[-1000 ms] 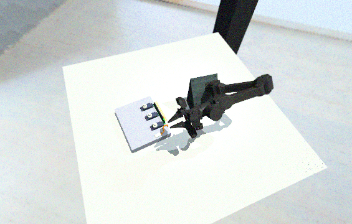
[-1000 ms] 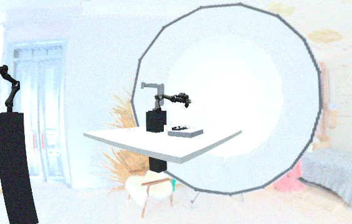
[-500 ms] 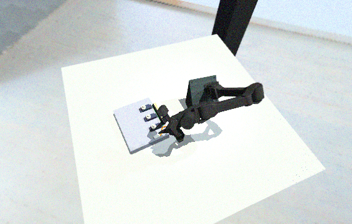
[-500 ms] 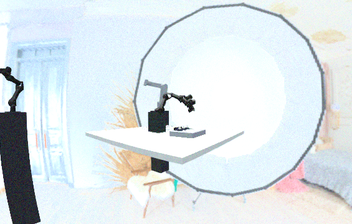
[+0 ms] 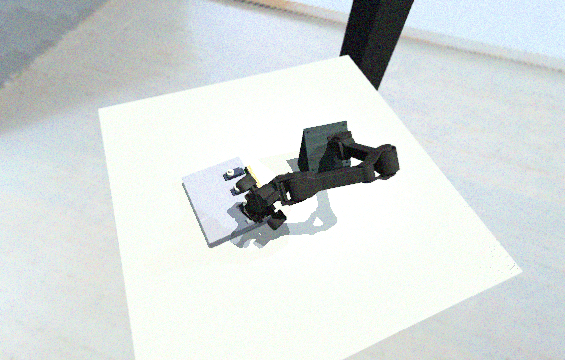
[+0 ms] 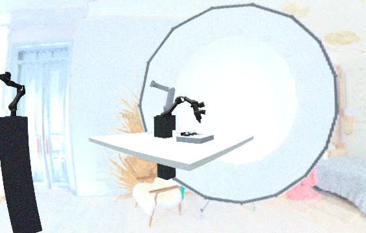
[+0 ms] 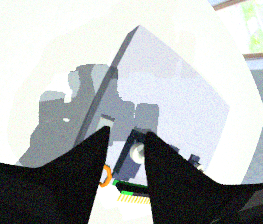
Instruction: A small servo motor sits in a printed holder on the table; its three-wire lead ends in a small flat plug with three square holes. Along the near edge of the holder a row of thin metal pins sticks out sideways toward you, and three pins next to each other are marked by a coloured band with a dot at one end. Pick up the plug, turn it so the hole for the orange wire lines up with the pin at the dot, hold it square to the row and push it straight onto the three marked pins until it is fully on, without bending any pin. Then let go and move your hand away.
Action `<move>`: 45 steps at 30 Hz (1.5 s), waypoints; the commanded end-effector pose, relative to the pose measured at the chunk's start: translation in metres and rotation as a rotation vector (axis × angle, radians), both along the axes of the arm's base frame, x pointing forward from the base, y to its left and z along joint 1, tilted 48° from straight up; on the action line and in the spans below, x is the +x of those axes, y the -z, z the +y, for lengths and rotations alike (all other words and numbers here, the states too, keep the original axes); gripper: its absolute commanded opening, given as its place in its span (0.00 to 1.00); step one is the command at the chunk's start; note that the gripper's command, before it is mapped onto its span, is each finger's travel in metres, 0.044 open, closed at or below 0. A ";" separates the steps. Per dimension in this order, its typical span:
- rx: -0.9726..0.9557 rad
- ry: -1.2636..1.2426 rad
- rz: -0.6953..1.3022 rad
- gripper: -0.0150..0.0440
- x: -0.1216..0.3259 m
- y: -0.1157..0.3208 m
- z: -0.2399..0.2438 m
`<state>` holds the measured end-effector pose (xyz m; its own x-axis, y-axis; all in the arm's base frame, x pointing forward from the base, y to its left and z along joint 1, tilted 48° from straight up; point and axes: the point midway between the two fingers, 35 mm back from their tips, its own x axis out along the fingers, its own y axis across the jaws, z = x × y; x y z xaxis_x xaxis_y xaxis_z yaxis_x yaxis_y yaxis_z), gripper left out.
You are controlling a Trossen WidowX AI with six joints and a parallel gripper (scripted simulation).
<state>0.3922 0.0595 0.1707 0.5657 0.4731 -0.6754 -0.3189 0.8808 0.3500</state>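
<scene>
My gripper (image 7: 127, 135) (image 6: 199, 120) is partly open, pointing down above the pale lavender holder block (image 7: 182, 95) (image 5: 204, 200) (image 6: 189, 139); nothing shows between its fingertips. A dark servo motor (image 7: 124, 167) with a white round horn lies behind and beside the right finger in the wrist view. An orange wire loop (image 7: 107, 176) shows by the left finger. A small pale grey piece (image 7: 106, 120) lies just beyond the left fingertip; whether it is the plug is unclear. Yellow pins (image 7: 133, 199) stick out at the holder's edge, by a green mark (image 7: 127, 193); the fingers partly hide the row.
Two more dark servos stand along the row, one (image 7: 195, 161) (image 5: 232, 173) at the far end. The arm's dark base block (image 5: 317, 145) (image 6: 164, 127) stands on the white table (image 5: 162, 280) (image 6: 144, 152). The arm's shadow falls across the holder and table.
</scene>
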 end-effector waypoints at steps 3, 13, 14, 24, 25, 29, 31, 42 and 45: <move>0.078 -0.057 0.150 0.45 0.003 0.021 0.009; 0.250 -0.120 0.434 0.45 0.002 0.057 0.023; 0.269 -0.123 0.462 0.45 0.002 0.060 0.025; 0.299 -0.128 0.502 0.45 0.005 0.080 0.044; 0.299 -0.128 0.502 0.45 0.005 0.081 0.045; 0.299 -0.128 0.502 0.45 0.005 0.082 0.045; 0.299 -0.128 0.502 0.45 0.005 0.083 0.047; 0.300 -0.129 0.502 0.40 0.007 0.091 0.056; 0.300 -0.129 0.502 0.30 0.007 0.091 0.056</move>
<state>0.4001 0.1153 0.0817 0.1395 0.7291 -0.6700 -0.1562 0.6844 0.7122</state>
